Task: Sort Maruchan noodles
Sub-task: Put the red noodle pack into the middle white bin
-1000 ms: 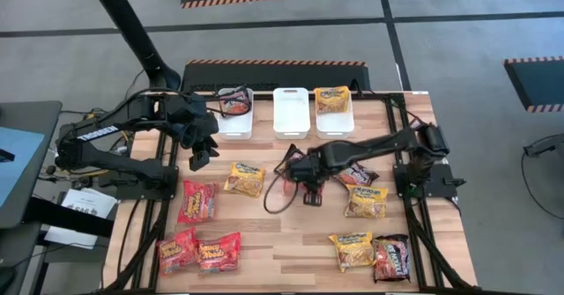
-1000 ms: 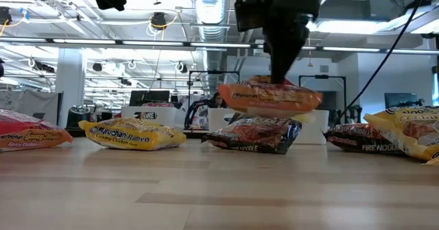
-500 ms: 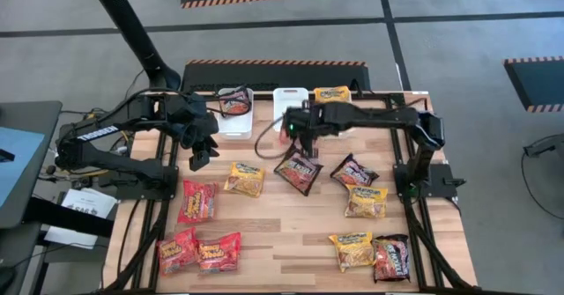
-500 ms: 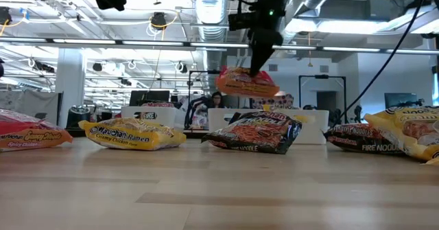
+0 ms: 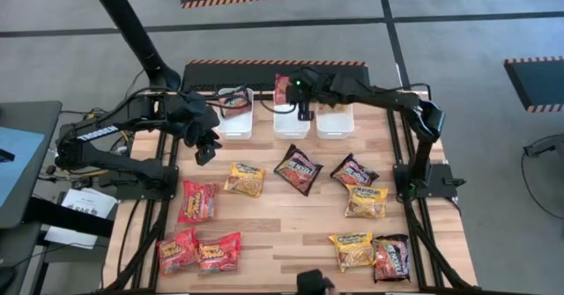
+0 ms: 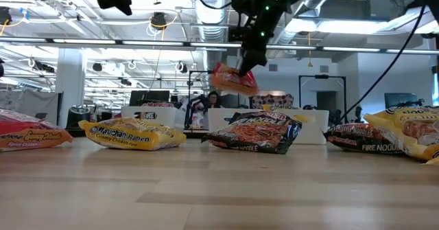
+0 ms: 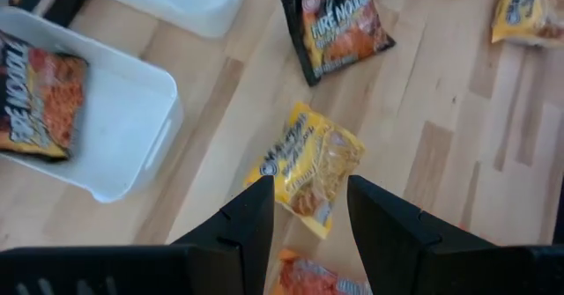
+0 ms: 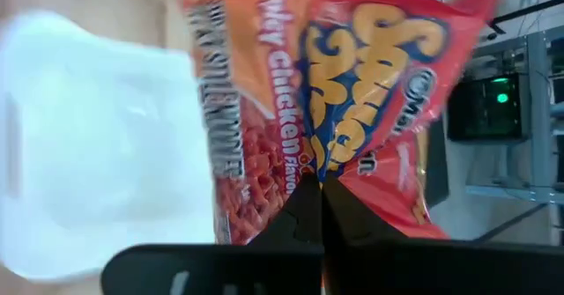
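The right hand (image 5: 284, 91) is clenched on a red Spicy Chicken noodle packet (image 5: 281, 89), holding it in the air at the far edge of the middle white bin (image 5: 292, 123). In the low view that packet (image 6: 234, 79) hangs tilted from the hand, well above the counter (image 5: 291, 224). In the right wrist view the dark fingers (image 8: 310, 209) pinch the packet's edge, with the white bin (image 8: 97, 136) behind it.

The left hand (image 5: 207, 147) hovers just beside the left bin (image 5: 234, 123), fingers parted and empty. Its wrist view looks down on a yellow Maruchan packet (image 7: 307, 167) lying on the wood, a dark Fire Noodle packet (image 7: 337, 26) farther off, and another dark Fire Noodle packet (image 7: 40, 92) lying inside the left bin.

The right bin (image 5: 335, 121) is covered only at its far side by the right arm, and the part in view looks empty.

On the counter, a yellow packet (image 5: 244, 179) and two dark packets (image 5: 298, 169) (image 5: 354, 172) lie in a row across the middle. A yellow packet (image 5: 366, 202) sits just below the right-hand dark one. Three red packets (image 5: 197, 201) (image 5: 177, 250) (image 5: 218, 252) are grouped at the near left, and a yellow packet (image 5: 352, 250) lies beside a dark one (image 5: 391, 258) at the near right.
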You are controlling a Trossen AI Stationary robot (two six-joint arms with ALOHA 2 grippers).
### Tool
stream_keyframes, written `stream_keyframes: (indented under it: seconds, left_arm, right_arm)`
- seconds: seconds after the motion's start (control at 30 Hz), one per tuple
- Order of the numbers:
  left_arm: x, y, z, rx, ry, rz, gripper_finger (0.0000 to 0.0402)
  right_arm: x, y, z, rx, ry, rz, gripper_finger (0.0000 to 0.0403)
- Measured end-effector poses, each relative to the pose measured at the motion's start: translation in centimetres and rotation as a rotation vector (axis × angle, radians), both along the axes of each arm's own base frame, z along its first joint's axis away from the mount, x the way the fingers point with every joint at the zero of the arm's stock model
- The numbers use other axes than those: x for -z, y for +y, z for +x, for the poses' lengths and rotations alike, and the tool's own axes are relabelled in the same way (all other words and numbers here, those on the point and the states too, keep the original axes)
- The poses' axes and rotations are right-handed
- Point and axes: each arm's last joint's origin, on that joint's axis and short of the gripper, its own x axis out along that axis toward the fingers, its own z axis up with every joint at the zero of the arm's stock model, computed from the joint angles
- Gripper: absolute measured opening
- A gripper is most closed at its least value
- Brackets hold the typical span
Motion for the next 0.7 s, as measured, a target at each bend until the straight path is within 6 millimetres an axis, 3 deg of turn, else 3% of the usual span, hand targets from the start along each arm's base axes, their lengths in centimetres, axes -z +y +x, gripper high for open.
stream_keyframes:
  seconds: [0.3, 0.7]
  left_arm:
    - [-0.4, 0.4, 0.4, -0.089, -0.044, 0.090, 0.0132]
    - [-0.6, 1.2, 0.3, -0.193, -0.041, 0.193, 0.0132]
  right_arm:
    - [1.1, -3.3, -0.3, 0.006, 0.021, -0.061, 0.0004]
    - [2.4, -4.7, 0.0, 0.004, 0.029, -0.075, 0.0004]
